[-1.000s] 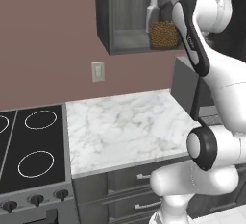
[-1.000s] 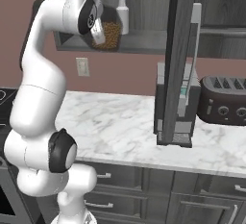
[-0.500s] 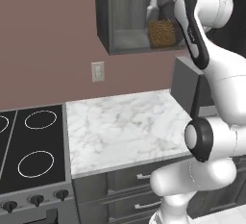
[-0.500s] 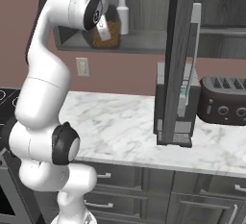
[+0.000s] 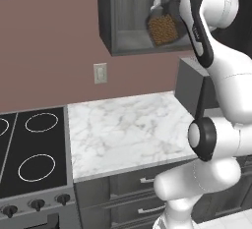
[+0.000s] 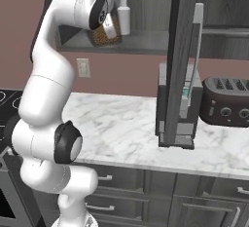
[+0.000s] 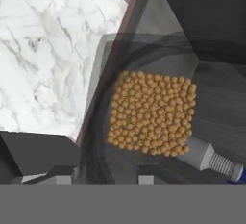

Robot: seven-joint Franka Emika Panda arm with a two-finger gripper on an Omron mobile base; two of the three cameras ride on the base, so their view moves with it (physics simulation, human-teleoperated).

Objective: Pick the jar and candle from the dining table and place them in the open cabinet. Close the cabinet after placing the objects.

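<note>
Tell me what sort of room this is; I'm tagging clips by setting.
A home kitchen, rendered: a cooktop beside a marble counter, a toaster, and an open wall cabinet above.

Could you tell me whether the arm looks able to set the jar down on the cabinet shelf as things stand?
Probably yes: the jar is at the cabinet opening beside the spray bottle, the door swung aside.

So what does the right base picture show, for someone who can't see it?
A white robot arm reaches up and holds a clear glass jar of brown grains at the shelf of an open dark grey wall cabinet, beside a white spray bottle. Below lies a white marble counter with a dark toaster.
</note>
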